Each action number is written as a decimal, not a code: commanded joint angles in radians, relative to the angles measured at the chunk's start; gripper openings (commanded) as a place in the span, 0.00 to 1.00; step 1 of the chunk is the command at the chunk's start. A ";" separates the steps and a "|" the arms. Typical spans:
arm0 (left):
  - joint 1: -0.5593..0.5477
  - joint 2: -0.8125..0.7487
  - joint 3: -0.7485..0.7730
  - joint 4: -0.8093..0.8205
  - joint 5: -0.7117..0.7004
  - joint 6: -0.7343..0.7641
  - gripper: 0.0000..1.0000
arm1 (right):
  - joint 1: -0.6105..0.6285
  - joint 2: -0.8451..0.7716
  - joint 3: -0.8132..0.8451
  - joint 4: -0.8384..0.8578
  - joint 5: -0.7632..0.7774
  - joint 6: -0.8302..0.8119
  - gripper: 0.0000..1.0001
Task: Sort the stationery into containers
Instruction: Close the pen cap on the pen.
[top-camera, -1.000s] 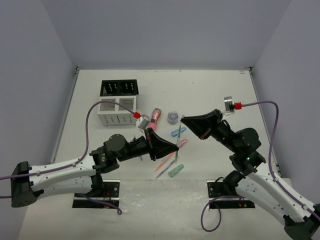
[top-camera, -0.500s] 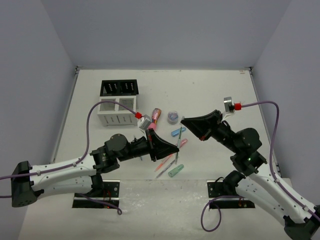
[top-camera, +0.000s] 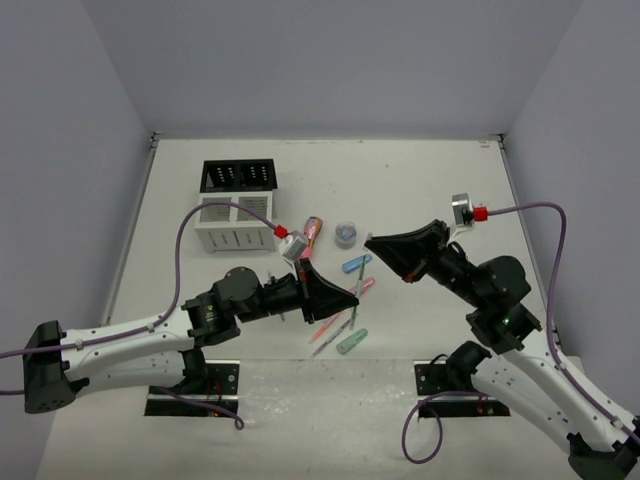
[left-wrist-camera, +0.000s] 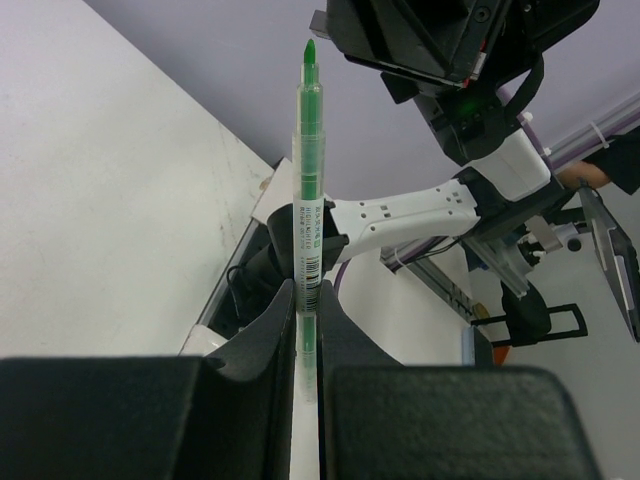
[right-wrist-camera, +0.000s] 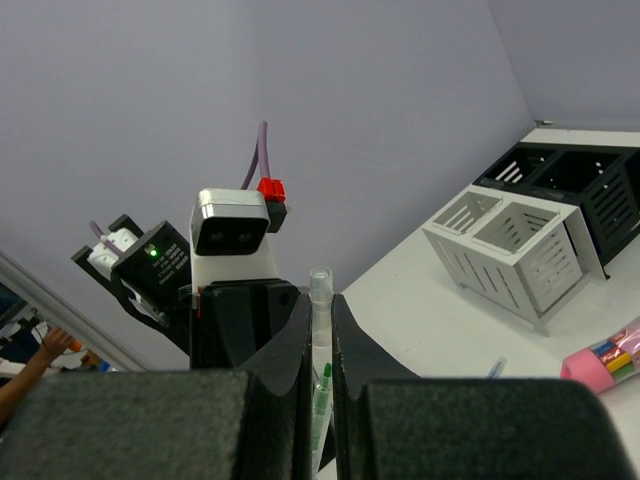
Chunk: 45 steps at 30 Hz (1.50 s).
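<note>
Nearest the arm bases, and to the right of the organiser (top-camera: 236, 205) on its near side, the left gripper (left-wrist-camera: 307, 300) is clamping down on a green pen (left-wrist-camera: 308, 200). Its jaws are standing almost together, with only the barrel between them. The pen's long axis is running across the jaws, and its bare green tip is pointing away from the left arm, up toward the right gripper (right-wrist-camera: 320, 330).

The right gripper is hanging just beyond that tip, farther to the right of the organiser. Its fingers are pressing tight on a clear cap (right-wrist-camera: 320, 285). The cap is lying across the fingertips, roughly in line with the pen, and the pen's tip is showing just below it in the right wrist view. Whether tip and cap are touching cannot be told.

Loose stationery is lying on the table (top-camera: 440, 180) under and around the two grippers, all to the right of the organiser. On the organiser's near side a green capsule (top-camera: 352, 341), a grey pen (top-camera: 328, 342) and an orange pen (top-camera: 325, 325) are lying close together, the two pens slanting away to the right. Closer to the organiser's depth, a pink capsule (top-camera: 365, 286) and a blue capsule (top-camera: 356, 265) are lying. Level with the organiser's white slatted box (top-camera: 233, 228), a pink patterned tube (top-camera: 313, 231) is lying just beside the box, and a grey-blue roll (top-camera: 346, 234) is sitting past the tube. The black slotted rack (top-camera: 238, 176) is forming the organiser's far half.
</note>
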 joint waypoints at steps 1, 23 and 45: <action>-0.006 -0.007 0.039 0.000 0.011 0.007 0.00 | 0.005 0.000 0.049 -0.012 -0.017 -0.024 0.00; -0.004 -0.037 0.046 -0.032 -0.014 0.028 0.00 | 0.006 0.029 0.048 -0.043 -0.052 -0.047 0.00; -0.004 -0.029 0.037 -0.030 -0.030 0.034 0.00 | 0.005 0.014 0.049 -0.056 -0.053 -0.045 0.00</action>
